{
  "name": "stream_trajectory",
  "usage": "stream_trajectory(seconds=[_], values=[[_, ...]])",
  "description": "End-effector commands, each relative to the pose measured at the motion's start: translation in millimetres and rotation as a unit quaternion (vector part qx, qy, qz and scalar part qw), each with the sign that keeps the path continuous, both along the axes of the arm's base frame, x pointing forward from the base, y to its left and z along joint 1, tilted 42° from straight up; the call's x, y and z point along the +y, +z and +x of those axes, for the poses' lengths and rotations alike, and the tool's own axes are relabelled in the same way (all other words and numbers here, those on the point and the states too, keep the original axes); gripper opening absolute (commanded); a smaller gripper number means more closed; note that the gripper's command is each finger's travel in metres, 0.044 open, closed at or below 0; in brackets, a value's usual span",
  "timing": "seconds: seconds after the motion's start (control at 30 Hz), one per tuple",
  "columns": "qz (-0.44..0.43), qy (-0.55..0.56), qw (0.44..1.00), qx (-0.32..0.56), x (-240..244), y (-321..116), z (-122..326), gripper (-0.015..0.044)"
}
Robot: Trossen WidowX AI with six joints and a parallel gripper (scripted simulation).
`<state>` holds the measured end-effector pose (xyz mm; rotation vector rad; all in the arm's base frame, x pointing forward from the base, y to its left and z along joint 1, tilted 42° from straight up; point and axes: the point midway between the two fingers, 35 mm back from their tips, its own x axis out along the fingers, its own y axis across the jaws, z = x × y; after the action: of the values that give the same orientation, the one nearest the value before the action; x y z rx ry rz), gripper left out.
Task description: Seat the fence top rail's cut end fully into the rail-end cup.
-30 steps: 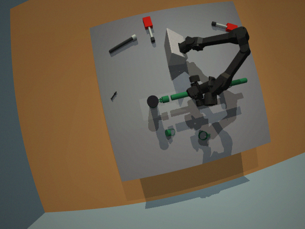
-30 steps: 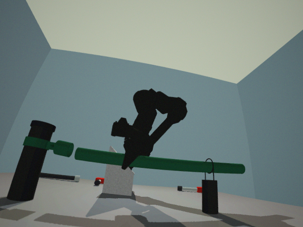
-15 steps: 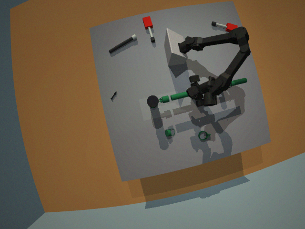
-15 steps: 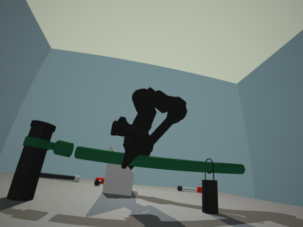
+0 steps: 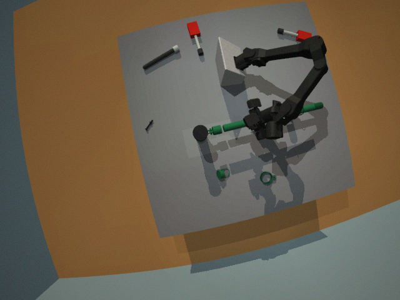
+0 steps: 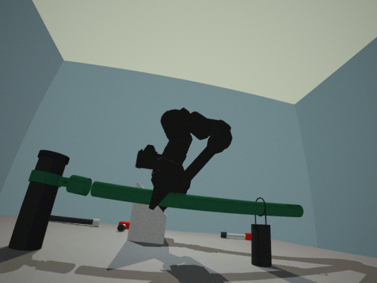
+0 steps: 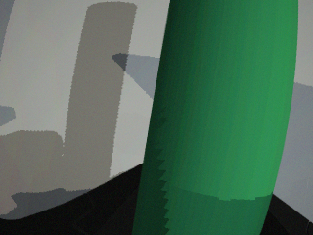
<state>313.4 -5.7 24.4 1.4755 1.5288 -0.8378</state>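
Note:
The green top rail (image 5: 233,125) (image 6: 201,201) (image 7: 222,124) lies level above the table and passes through the thin loop cap (image 6: 265,209) on the short black post (image 6: 261,244). Its cut end (image 6: 95,188) stands a small gap short of the green rail-end cup (image 5: 217,129) (image 6: 78,184). The cup hangs on the green brace band (image 6: 42,177), which sits high on the big black post (image 5: 200,132) (image 6: 36,207), just under the post cap (image 6: 53,156). My gripper (image 5: 255,124) (image 6: 158,202) is shut on the rail near its middle.
A grey wedge block (image 5: 230,69) (image 6: 146,223) stands behind the rail. A spare green cup (image 5: 222,174) and a spare green band (image 5: 267,177) lie on the table. Two red-handled tools (image 5: 195,34) (image 5: 295,34), a black rod (image 5: 160,57) and a small black bolt (image 5: 149,125) lie around the table's edges.

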Motion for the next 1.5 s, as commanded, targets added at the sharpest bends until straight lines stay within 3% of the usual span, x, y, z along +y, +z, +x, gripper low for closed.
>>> stream_trajectory(seconds=[0.0,1.47], values=[[-0.007,-0.003,1.0,-0.002,-9.6,-4.4,1.1,0.0],[-0.003,-0.001,1.0,-0.001,-16.1,-12.5,1.9,0.0]])
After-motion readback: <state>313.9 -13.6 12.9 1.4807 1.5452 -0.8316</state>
